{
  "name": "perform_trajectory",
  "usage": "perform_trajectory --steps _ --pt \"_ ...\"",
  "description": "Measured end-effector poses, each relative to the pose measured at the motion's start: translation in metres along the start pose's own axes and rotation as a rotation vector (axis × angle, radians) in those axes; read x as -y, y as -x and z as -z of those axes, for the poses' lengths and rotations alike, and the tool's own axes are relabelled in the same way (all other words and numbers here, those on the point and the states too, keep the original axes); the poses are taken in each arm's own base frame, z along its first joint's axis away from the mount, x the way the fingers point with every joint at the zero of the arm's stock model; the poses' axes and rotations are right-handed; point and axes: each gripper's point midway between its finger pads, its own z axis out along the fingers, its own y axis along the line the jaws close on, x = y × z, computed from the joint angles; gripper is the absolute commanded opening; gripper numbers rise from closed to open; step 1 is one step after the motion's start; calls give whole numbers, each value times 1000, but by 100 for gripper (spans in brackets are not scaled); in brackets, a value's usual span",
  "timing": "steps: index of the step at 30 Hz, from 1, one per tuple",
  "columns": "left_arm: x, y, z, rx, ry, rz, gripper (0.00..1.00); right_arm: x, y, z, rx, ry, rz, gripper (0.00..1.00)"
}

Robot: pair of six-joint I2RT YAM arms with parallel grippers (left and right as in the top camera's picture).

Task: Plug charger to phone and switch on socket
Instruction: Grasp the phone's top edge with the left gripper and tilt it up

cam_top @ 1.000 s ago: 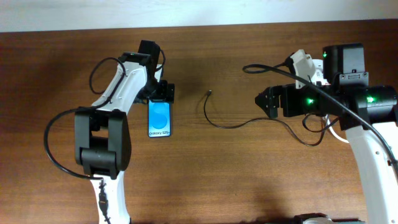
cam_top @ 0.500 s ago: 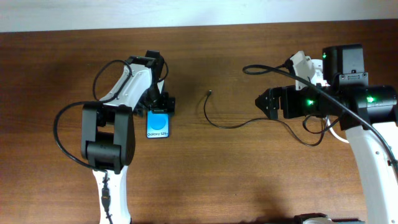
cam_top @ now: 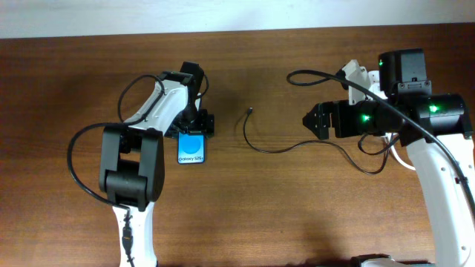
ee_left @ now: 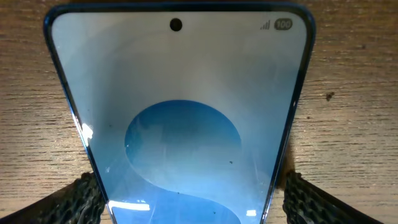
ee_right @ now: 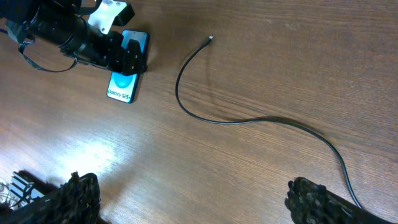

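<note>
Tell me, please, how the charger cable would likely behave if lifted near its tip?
Probably floppy: the charger cable lies in loose curves, so it would sag and trail. It looks thin, so probably light; the plug tip may swing.

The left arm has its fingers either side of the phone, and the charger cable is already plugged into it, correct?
Not plugged in. The left gripper does straddle the phone, but the charger has its tip lying loose on the table, clearly apart from the phone. The overhead view shows this.
</note>
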Motion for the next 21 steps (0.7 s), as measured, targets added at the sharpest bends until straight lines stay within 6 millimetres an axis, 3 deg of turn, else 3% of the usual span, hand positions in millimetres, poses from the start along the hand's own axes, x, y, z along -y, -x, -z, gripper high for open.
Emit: perform_trajectory --steps 4,5,12,16,21 --pt "1 2 0 12 1 0 83 0 0 0 0 0 0 98" --pt "1 3 0 14 1 -1 73 0 0 0 0 0 0 98" --pt "2 4 1 19 3 -3 51 0 0 0 0 0 0 98" --pt "2 4 1 19 3 -3 49 0 0 0 0 0 0 98" --pt "2 4 3 10 5 -3 28 0 0 0 0 0 0 98"
